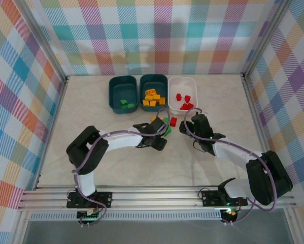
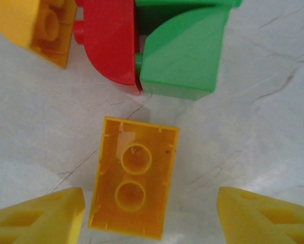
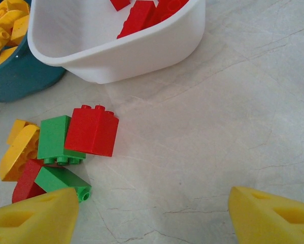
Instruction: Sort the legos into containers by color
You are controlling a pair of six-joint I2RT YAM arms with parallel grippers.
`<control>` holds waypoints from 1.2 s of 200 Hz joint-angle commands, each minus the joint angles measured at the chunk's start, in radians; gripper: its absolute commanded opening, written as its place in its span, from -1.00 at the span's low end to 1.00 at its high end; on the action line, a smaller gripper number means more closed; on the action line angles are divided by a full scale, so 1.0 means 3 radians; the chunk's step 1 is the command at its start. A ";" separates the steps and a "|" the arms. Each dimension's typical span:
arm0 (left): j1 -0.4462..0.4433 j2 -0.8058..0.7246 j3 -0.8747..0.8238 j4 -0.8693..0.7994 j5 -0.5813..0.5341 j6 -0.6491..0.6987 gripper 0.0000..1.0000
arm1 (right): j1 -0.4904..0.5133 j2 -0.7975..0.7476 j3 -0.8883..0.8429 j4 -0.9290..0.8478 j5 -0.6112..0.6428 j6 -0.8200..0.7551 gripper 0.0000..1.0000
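- Left tool [image 2: 150, 208]: fingers spread wide, with nothing in its grip.
- In the left wrist view a yellow-orange brick [image 2: 134, 175] lies on the bench [image 2: 253, 127] between the two fingertips, hollow underside up. One fingertip [image 2: 45, 216] sits just beside the brick's edge, and contact cannot be judged. The other fingertip stands apart from it.
- Beyond that brick a red brick [image 2: 108, 46] and a green brick [image 2: 184, 53] lie against each other. A yellow piece [image 2: 37, 23] lies near them.
- Right tool [image 3: 152, 218]: fingers spread wide and empty, over bare bench.
- In the right wrist view a loose cluster [image 3: 55, 147] of red, green and yellow legos lies off to the picture's left, outside the gap between the fingers. Its square red brick [image 3: 93, 129] lies on its side. Its low green brick [image 3: 60, 179] lies just beside one fingertip.
- The containers stand in a row at the far side of the bench, close together.
- The left teal tub [image 1: 120, 89] holds green legos [image 1: 125, 104].
- The middle teal tub [image 1: 154, 82] holds yellow-orange legos [image 1: 153, 97].
- The white tub [image 1: 190, 84] holds red legos [image 1: 184, 101].
- In the overhead view the loose legos lie between the two tools, near the front of the middle and white tubs.
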 commanded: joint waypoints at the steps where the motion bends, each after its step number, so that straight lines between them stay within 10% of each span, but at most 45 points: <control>1: 0.0017 0.0061 0.0124 0.0044 -0.0113 0.0137 0.34 | 0.0007 0.0049 0.0015 0.0007 0.0012 0.0027 0.56; 57: 0.0023 0.0052 0.0083 0.0046 -0.0036 0.0144 -0.23 | 0.0007 0.0098 0.0041 0.0014 -0.0030 0.0032 0.55; 138: 0.0293 -0.0910 0.0192 -0.0495 -0.0479 -0.0109 -0.43 | 0.0007 0.0191 0.0065 0.0063 -0.0086 0.0067 0.56; 202: 0.1124 0.0532 0.2201 -0.1334 -0.0118 -0.0474 -0.51 | 0.0007 0.0210 0.0083 0.0071 -0.0127 0.0055 0.56; 240: 0.1186 0.1259 0.3106 -0.1448 0.0167 -0.0460 -0.48 | 0.0002 0.0146 -0.0133 0.0938 -0.1068 -0.0193 0.59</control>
